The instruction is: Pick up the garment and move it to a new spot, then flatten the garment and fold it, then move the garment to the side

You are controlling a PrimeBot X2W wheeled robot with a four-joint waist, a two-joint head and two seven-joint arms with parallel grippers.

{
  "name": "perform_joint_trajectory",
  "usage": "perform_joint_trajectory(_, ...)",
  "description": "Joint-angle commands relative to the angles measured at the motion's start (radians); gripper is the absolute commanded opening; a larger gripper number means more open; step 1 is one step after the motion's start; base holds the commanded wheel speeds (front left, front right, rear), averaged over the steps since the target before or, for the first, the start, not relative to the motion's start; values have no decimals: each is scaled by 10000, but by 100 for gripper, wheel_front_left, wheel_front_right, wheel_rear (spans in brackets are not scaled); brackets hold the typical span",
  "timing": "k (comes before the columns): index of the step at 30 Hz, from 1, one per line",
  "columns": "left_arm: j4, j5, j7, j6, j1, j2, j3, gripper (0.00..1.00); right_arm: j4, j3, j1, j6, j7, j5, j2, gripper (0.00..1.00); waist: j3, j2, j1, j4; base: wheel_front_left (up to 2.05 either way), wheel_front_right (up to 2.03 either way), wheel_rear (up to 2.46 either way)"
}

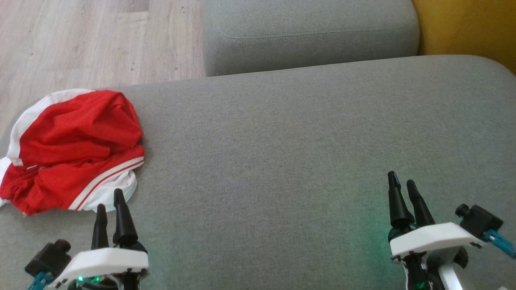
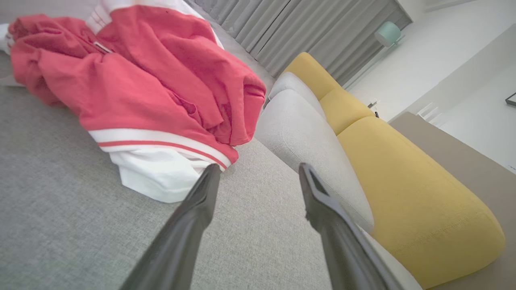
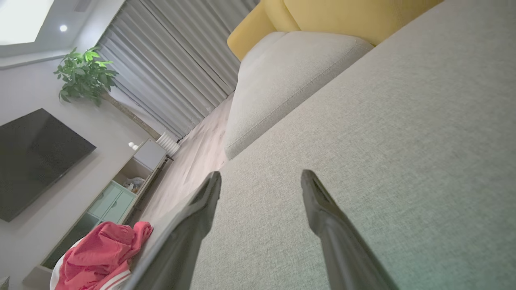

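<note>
Step in hand, as I judge it: the pick-up, not yet begun.

To do it well, the left gripper (image 1: 109, 199) is probably the one to be using. It should be reaching past the thin white hem and closing on a raised red fold, where the cloth is bunching thickest. A pinch on the flat hem alone is likely to slip or to drag the seat fabric. The lift should be going high enough for the trailing cloth to clear.

The garment (image 1: 72, 149), red with white trim, is lying crumpled at the left of the head view, on the grey seat (image 1: 282, 161) near its left edge.

The left gripper is sitting at lower left, fingers spread and holding nothing. Its tips are just beside the white hem; whether they are touching it I cannot tell. The right gripper (image 1: 401, 179) is waiting at lower right, also spread and empty, well apart from the garment.
</note>
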Motion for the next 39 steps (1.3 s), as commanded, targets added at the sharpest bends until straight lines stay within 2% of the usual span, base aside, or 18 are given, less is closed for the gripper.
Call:
perform_joint_trajectory(1,-423,286,-114,24,-274,59,128,100,-411,195,-602,44,-142,-303,-68,100,-7,0,0,3,0,0,0)
perform_joint_trajectory(19,-707,2475,-642,256,-222,67,14,100,-508,579,-703,56,-673,-2858,-81,100,-46,0,0,-15,0,0,0)
perform_joint_trajectory(39,-473,4914,-1200,347,-104,75,-323,100,-314,550,-751,68,-1234,-5467,-96,100,-113,0,0,-89,0,0,0)
